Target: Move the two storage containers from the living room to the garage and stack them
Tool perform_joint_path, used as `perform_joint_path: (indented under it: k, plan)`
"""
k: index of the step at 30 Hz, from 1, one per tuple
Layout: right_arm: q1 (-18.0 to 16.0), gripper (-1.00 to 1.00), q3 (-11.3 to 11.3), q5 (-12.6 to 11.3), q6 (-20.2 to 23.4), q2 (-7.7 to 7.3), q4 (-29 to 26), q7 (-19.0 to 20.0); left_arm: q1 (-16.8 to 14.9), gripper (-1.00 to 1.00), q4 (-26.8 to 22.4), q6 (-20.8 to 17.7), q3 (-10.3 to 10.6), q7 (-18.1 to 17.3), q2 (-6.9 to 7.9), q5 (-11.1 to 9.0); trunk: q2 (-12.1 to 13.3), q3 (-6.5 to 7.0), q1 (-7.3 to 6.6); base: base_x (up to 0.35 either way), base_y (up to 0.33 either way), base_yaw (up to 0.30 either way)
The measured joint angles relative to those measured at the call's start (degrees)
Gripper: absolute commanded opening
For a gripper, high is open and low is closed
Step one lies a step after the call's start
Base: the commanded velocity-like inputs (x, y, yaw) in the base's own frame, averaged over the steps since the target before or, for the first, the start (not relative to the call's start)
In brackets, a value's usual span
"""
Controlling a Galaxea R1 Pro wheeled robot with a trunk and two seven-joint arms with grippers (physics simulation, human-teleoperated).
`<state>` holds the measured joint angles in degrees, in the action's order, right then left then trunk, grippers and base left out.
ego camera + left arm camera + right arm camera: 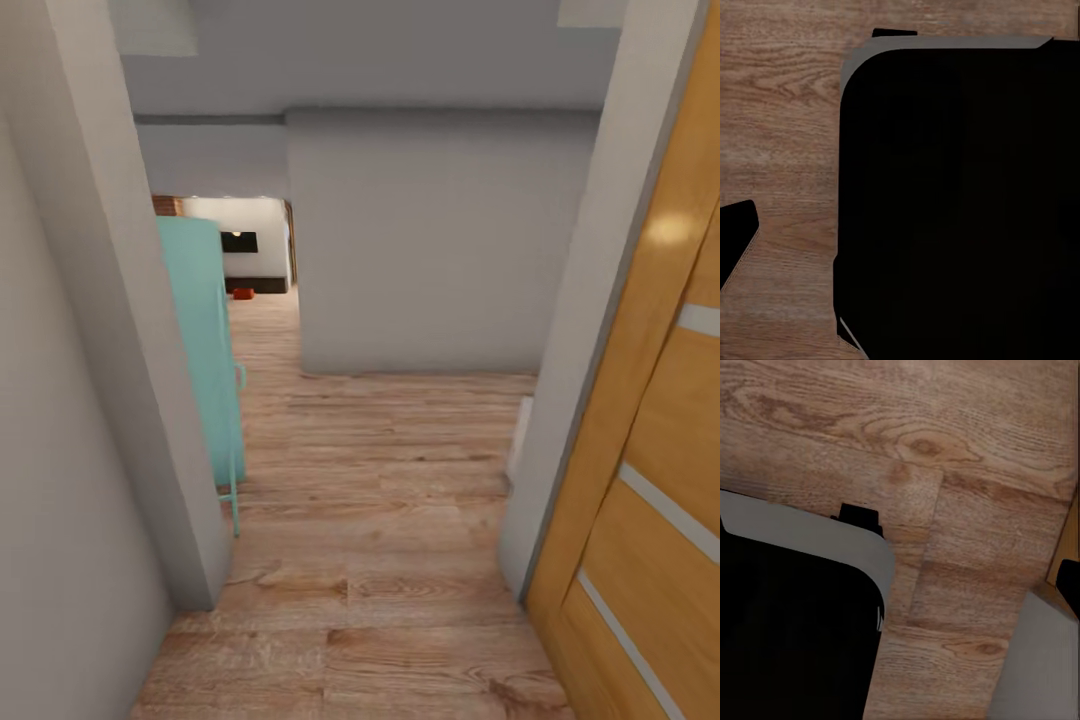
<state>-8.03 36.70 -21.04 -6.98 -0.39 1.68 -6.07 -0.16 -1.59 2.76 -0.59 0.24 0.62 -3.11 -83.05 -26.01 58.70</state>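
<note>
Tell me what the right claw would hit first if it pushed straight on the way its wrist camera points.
Most likely the wood plank floor, which lies ahead of it. The robot's own dark base sits off to one side; depth is unclear.

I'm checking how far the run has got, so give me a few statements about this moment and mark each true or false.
1. The floor ahead is light wood plank. True.
2. A teal piece of furniture stands on the left side of the hallway. True.
3. A small red object lies on the floor in the far room. True.
4. The door at the right is grey metal. False: it is orange-brown wood with pale stripes.
5. The left wrist view shows concrete beneath. False: it shows wood plank.
</note>
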Motion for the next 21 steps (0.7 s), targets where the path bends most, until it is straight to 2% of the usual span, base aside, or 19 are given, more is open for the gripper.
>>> perform_joint_path:
  k: [21]
  plan:
    - [0.0, 1.0, 0.0, 0.0, 0.0, -0.03, 0.0, 0.0, 0.0, 1.0, 0.0, 0.0, 0.0, 0.0, 0.0, 0.0, 0.0, 0.0, 0.0, 0.322, 0.0, 0.0]
